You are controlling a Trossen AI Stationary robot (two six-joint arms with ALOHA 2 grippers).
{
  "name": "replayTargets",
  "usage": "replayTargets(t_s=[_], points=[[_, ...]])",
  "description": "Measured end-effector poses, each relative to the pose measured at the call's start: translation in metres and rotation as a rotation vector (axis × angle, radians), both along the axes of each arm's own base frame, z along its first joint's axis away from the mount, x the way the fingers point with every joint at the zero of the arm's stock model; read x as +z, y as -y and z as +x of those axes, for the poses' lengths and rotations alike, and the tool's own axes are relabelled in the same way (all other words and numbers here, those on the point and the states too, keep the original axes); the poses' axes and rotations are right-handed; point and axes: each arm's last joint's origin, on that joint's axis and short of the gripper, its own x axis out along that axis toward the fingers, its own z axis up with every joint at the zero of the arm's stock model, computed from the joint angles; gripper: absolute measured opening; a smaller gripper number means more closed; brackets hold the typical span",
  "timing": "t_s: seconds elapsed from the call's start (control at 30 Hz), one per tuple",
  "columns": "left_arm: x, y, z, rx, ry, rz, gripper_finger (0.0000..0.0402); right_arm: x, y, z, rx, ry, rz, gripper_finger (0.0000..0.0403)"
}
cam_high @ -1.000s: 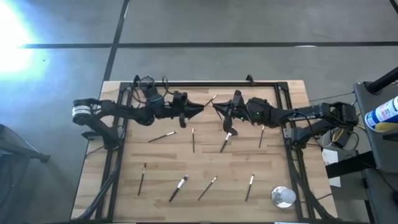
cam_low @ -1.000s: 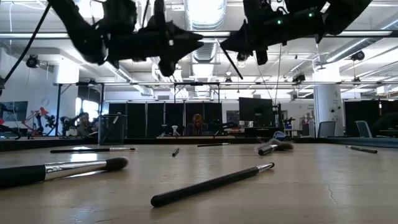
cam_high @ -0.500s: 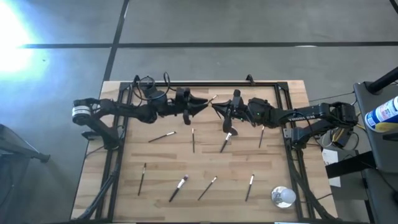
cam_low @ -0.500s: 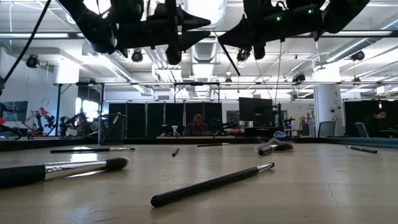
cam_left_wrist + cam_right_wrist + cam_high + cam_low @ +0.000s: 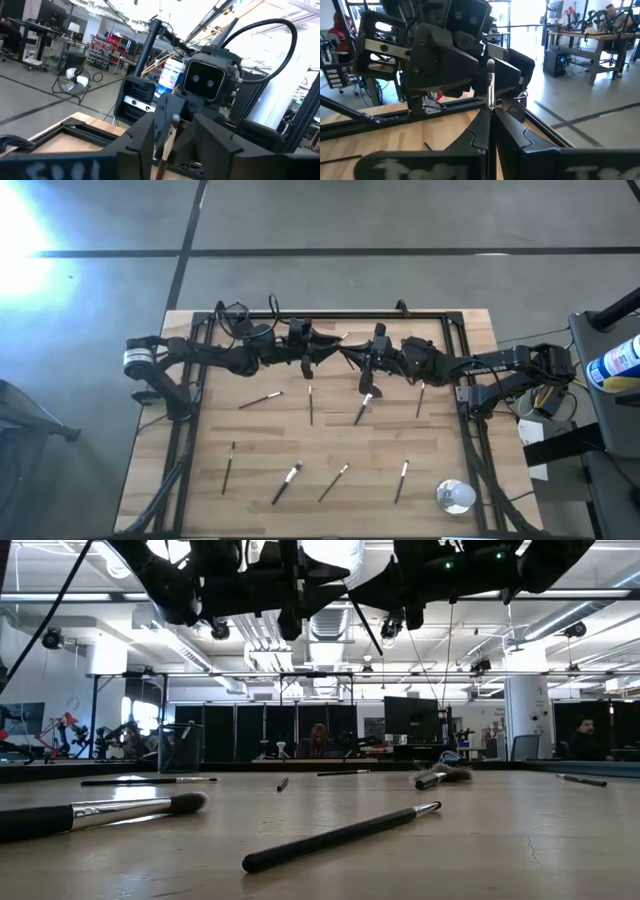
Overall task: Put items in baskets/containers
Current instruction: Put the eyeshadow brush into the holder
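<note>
Since a second ago my left gripper (image 5: 330,352) has closed in toward the brush (image 5: 490,85) and now meets it tip to tip above the table's (image 5: 440,420) 12 o'clock edge. My right gripper (image 5: 347,352) clenches the brush's handle. Left fingers (image 5: 145,137) look spread around the bristle end, though contact is unclear. Other brushes (image 5: 361,408) lie scattered nearer centre.

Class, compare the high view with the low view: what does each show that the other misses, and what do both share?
High only: the shiny silver round object at the wooden table's corner. Low only: a person in the room behind. Both: left claw and right claw, which grips a thin brush, meeting over scattered slim makeup brushes.
</note>
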Motion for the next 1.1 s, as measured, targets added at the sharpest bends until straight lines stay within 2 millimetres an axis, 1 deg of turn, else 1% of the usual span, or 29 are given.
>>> replayTargets(t_s=[0.1,0.23,0.27,0.47,0.6,0.77,0.9,1.0,1.1], points=[[-0.001,0.000,0.000,0.001,-0.005,0.000,0.0095,0.000,-0.001,0.000,0.016,-0.001,-0.004,0.0013],[-0.001,0.000,0.000,-0.001,-0.003,0.008,0.0024,0.000,-0.001,0.000,0.018,-0.003,-0.005,0.0013],[-0.001,0.000,0.000,0.001,-0.003,0.008,0.0013,0.000,0.000,0.000,0.018,-0.004,-0.007,0.0013],[0.003,-0.002,-0.002,0.006,0.002,0.013,0.0003,0.001,-0.001,0.000,0.018,0.010,0.016,0.0015],[0.010,-0.004,-0.010,0.036,-0.038,0.044,0.0002,0.000,0.000,0.000,0.014,0.011,0.032,0.0042],[0.027,-0.009,-0.029,0.150,-0.111,0.087,0.0001,0.000,0.000,0.000,-0.016,0.007,0.032,0.0089],[0.044,-0.008,-0.053,0.254,-0.173,0.120,0.0001,-0.004,0.001,-0.001,-0.033,-0.013,0.030,0.0114],[0.052,-0.009,-0.072,0.389,-0.264,0.132,0.0001,-0.008,0.001,-0.001,-0.039,-0.058,0.033,0.0116],[0.056,-0.011,-0.096,0.603,-0.367,0.103,0.0001,-0.013,0.001,-0.002,-0.042,-0.097,0.037,0.0101]])
